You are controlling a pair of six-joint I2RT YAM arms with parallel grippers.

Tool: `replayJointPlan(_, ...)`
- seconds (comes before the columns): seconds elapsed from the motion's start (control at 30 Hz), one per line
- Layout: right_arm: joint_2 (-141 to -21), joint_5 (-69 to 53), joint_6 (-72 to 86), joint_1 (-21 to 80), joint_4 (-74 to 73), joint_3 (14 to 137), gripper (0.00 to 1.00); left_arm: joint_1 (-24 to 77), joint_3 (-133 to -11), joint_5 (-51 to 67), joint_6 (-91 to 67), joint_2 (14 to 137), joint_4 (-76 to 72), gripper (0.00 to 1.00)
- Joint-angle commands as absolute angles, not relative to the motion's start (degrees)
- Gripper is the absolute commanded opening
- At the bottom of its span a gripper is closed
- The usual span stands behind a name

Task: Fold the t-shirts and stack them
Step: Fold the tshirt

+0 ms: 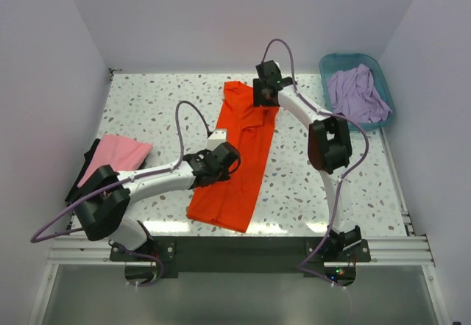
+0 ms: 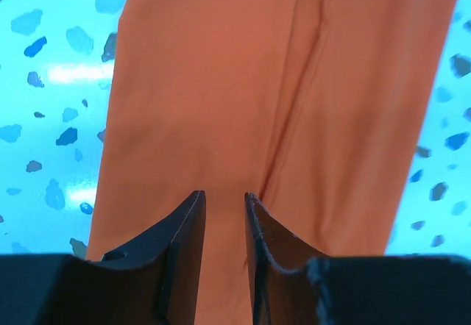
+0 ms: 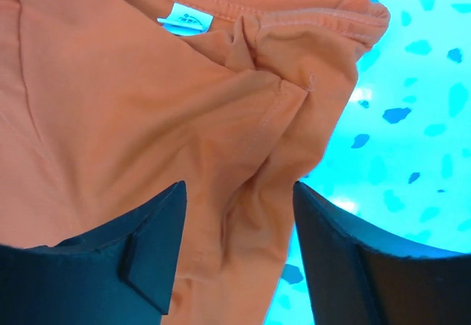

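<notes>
The bright orange t-shirt (image 1: pixel 239 156) lies as a long folded strip running from the table's far middle to the near edge. Its white neck label (image 3: pixel 185 20) shows in the right wrist view. My left gripper (image 1: pixel 224 165) hangs over the strip's middle, near its left edge; in the left wrist view (image 2: pixel 224 193) the jaws stand a narrow gap apart over flat orange cloth (image 2: pixel 294 82). My right gripper (image 1: pixel 266 90) is at the collar end; its jaws (image 3: pixel 238 185) are wide open over bunched orange cloth (image 3: pixel 147 119). A pink t-shirt (image 1: pixel 118 152) lies on a black one (image 1: pixel 77 185) at the left. The lavender t-shirt (image 1: pixel 357 93) is in the basket.
A teal plastic basket (image 1: pixel 383 71) stands at the far right corner. White walls close the table on the left, back and right. The speckled tabletop (image 1: pixel 316 185) shows bare either side of the orange strip.
</notes>
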State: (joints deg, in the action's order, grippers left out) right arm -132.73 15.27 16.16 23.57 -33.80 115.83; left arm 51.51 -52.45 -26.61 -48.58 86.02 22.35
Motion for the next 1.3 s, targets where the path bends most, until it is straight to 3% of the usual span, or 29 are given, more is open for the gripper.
replayJointPlan(0.0,-131.83,13.62,21.53,23.91,-34.01,115.14,0.62,52.03,-50.28,-26.46,-43.77,87.97,22.24,0.32)
replayJointPlan(0.23,-129.99,12.92,23.81,23.82,-30.41,102.95,0.38,53.87,-47.46,-24.17,-46.66,92.11,20.65,0.29)
replayJointPlan(0.27,-129.56,12.92,23.91,23.73,-29.89,101.79,0.31,54.92,-47.37,-23.91,-47.28,92.37,20.65,0.29)
replayJointPlan(0.5,-126.22,12.75,24.26,23.38,-26.56,93.09,0.05,57.83,-44.31,-18.82,-54.75,92.56,17.94,0.29)
replayJointPlan(0.67,-124.01,10.02,20.22,23.03,-24.17,91.75,0.04,59.06,-42.71,-13.28,-57.65,90.97,13.54,0.29)
replayJointPlan(0.8,-127.61,10.72,16.26,22.68,-27.76,98.5,0.13,59.5,-42.89,-11.69,-58.71,91.58,12.22,0.32)
replayJointPlan(1.03,-135.08,9.23,15.21,21.27,-32.78,111.26,0.39,57.49,-47.11,-11.34,-56.52,93.87,13.01,0.38)
replayJointPlan(1.2,-133.68,9.14,14.68,20.92,-33.31,112.85,0.7,54.15,-48.6,-9.32,-53.45,91.42,12.66,0.42)
replayJointPlan(1.27,-132.02,8.97,14.77,20.74,-33.92,113.55,0.75,53.09,-49.65,-9.49,-52.39,89.49,13.44,0.47)
